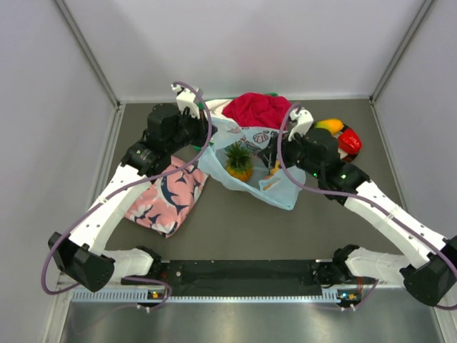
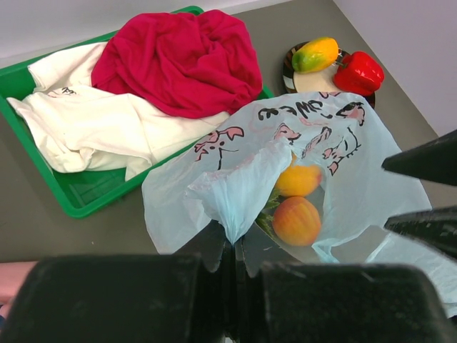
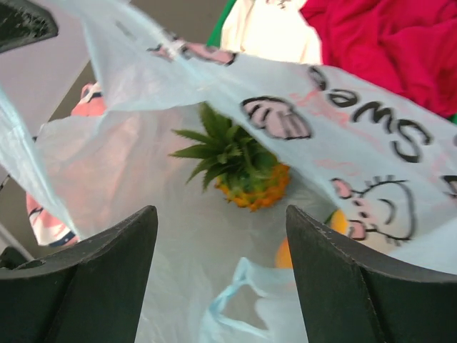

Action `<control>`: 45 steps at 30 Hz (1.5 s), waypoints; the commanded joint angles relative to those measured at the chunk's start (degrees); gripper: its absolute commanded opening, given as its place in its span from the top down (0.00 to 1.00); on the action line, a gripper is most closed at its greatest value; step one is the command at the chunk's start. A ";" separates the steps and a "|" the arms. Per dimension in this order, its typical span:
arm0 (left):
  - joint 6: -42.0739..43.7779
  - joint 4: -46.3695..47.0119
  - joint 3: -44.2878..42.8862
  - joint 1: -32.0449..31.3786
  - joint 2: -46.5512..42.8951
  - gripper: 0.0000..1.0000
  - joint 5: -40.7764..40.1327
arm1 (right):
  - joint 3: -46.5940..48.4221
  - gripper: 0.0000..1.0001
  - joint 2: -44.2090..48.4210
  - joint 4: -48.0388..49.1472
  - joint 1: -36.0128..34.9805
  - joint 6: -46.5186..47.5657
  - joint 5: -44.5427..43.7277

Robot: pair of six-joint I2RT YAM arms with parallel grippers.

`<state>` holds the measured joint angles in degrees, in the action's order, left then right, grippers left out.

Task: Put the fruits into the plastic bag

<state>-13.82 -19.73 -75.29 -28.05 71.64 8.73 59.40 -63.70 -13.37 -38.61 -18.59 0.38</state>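
The left pincer [image 2: 235, 268] is pinched narrow on a fold of the plastic bag [image 2: 335, 143] at its rim. The right pincer [image 3: 220, 218] stands wide and empty at the bag's mouth. To do this step well, I judge the left should hold the rim up and taut while the right fetches the mango [image 2: 314, 53] or red fruit [image 2: 360, 71] from the plate [image 2: 314, 80] at upper right. Thin, pale blue and cartoon-printed, the bag lies mid-frame on the desk [image 1: 235, 221], holding the pineapple [image 3: 246, 179] and peach [image 2: 296, 220].

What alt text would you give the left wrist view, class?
The left pincer grips a fold of a light-blue plastic bag holding a peach. Behind lie a green tray of clothes, a mango and a red pepper.
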 commanded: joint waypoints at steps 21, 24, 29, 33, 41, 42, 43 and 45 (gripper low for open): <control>0.02 2.23 -0.56 0.10 -1.24 1.00 0.41 | 0.28 0.23 -3.61 -4.57 36.76 -1.45 -4.93; -0.06 2.32 -0.56 0.10 -1.41 1.00 0.32 | 0.54 0.20 -9.06 -3.42 37.90 -1.62 -6.01; -0.06 2.06 -0.48 0.10 -0.97 1.00 0.50 | 1.42 0.17 -15.04 -1.58 40.63 -5.48 -6.44; -0.06 2.15 -0.48 0.10 -1.06 1.00 0.41 | 3.44 0.15 -17.77 -2.36 42.82 -7.51 -9.61; -0.15 2.15 -0.65 0.10 -1.15 1.00 0.58 | 11.69 0.13 -25.75 -8.51 44.85 -9.18 -16.64; -0.06 2.06 -0.65 0.10 -1.23 1.00 0.50 | 12.84 0.13 -26.64 -9.48 44.94 -9.27 -17.51; -0.06 2.15 -0.65 0.10 -1.15 1.00 0.50 | 14.07 0.13 -27.87 -11.57 44.94 -9.36 -17.87; -0.15 2.06 -0.56 0.02 -1.15 1.00 0.41 | 17.67 0.12 -31.21 -13.96 44.94 -10.41 -19.27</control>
<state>-13.82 -19.73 -75.29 -28.05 71.64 8.75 70.08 -90.43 -22.46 5.78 -27.14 -13.89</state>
